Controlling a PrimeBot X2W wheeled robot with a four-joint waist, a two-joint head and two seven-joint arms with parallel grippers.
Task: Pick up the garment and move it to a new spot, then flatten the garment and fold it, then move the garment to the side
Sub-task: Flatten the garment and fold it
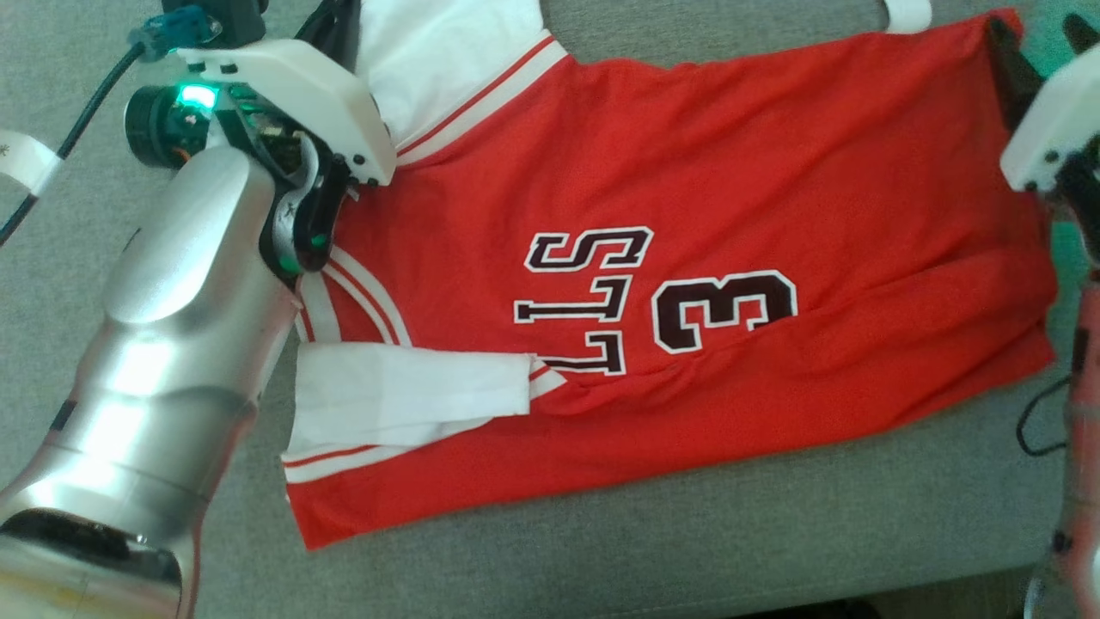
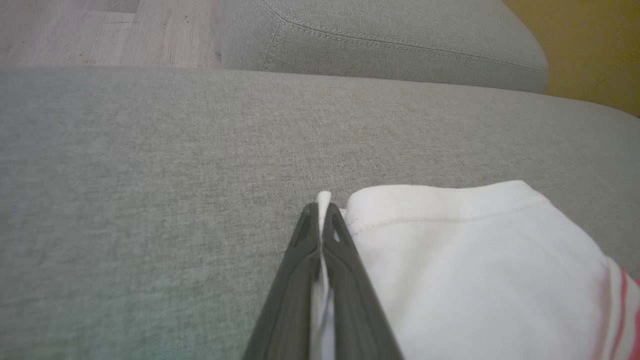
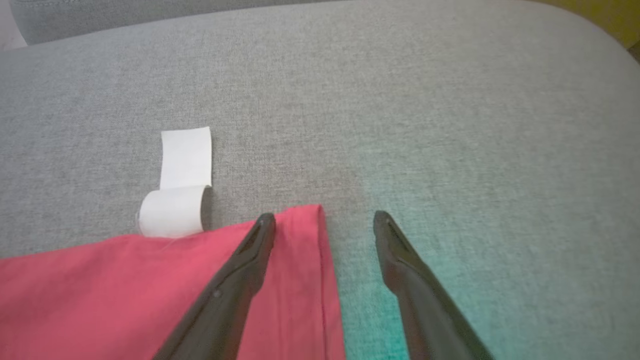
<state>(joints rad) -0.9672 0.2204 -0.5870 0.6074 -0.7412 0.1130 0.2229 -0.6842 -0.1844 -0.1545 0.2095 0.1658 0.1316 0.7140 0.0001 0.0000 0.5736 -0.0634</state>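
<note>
The garment (image 1: 687, 215) is a red jersey with white sleeves and dark lettering, spread sideways on the grey cushion. My left gripper (image 2: 322, 212) is shut on the edge of the far white sleeve (image 2: 475, 260), and a sliver of white cloth shows between its tips. In the head view that gripper (image 1: 331, 30) sits at the jersey's upper left shoulder. My right gripper (image 3: 325, 220) is open and straddles the red hem corner (image 3: 300, 280), one finger over the cloth and the other over bare cushion. It stands at the jersey's upper right corner (image 1: 1040, 43). The near sleeve (image 1: 412, 391) lies folded across the chest.
A curled white strip (image 3: 182, 185) lies just past the hem. Another white strip (image 1: 26, 159) and a dark cable (image 1: 86, 112) are at the far left. A back cushion (image 2: 380, 35) and wood floor (image 2: 100, 30) lie beyond. The seat's front edge (image 1: 859, 593) runs along the bottom right.
</note>
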